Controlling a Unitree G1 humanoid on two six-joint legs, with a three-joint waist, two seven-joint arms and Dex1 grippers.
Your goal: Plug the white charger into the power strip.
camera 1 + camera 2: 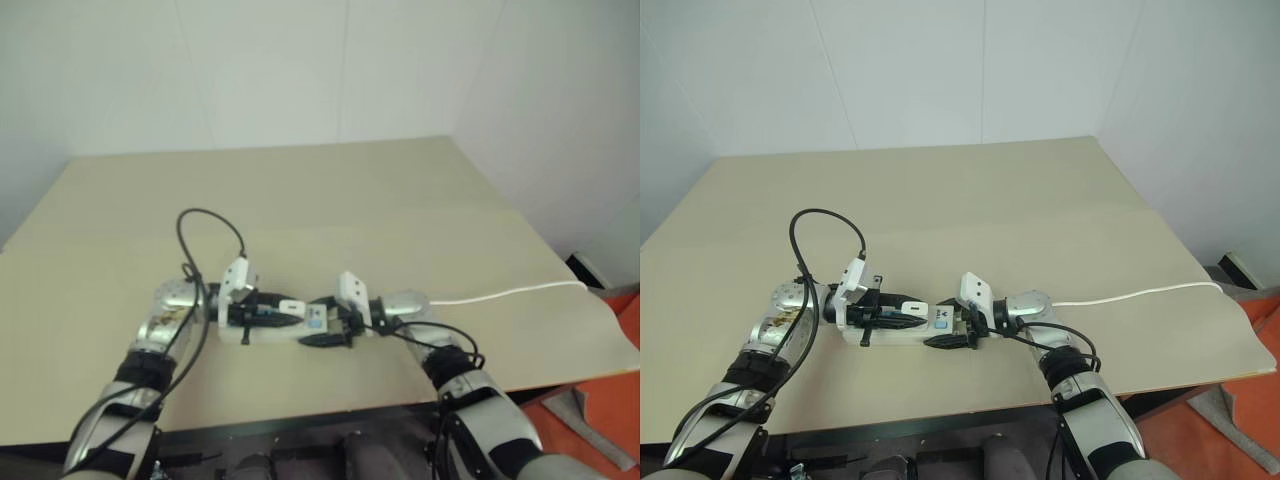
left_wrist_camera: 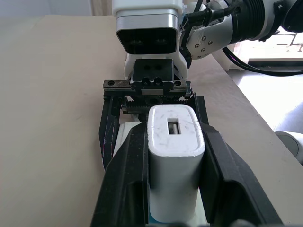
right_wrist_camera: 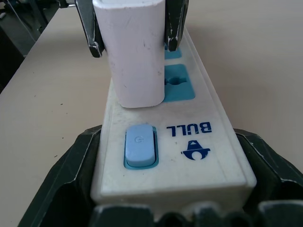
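The white charger (image 2: 175, 142) is clamped between the two black fingers of my left gripper (image 2: 173, 135), which is shut on it. In the right wrist view the white charger (image 3: 135, 52) stands with its lower end against the top of the power strip (image 3: 189, 142), beside a blue socket face (image 3: 179, 88). Its prongs are hidden. My right gripper (image 3: 168, 142) is shut on the strip's switch end, one finger on each side, by the blue switch (image 3: 139, 144). From the head, the two grippers meet over the power strip (image 1: 895, 337) near the table's front edge.
The strip's thin white cord (image 1: 500, 295) runs right across the beige table (image 1: 330, 200) to its right edge. A black cable (image 1: 205, 215) loops above my left wrist. White walls stand behind the table, and orange and grey items (image 1: 610, 400) lie on the floor at the right.
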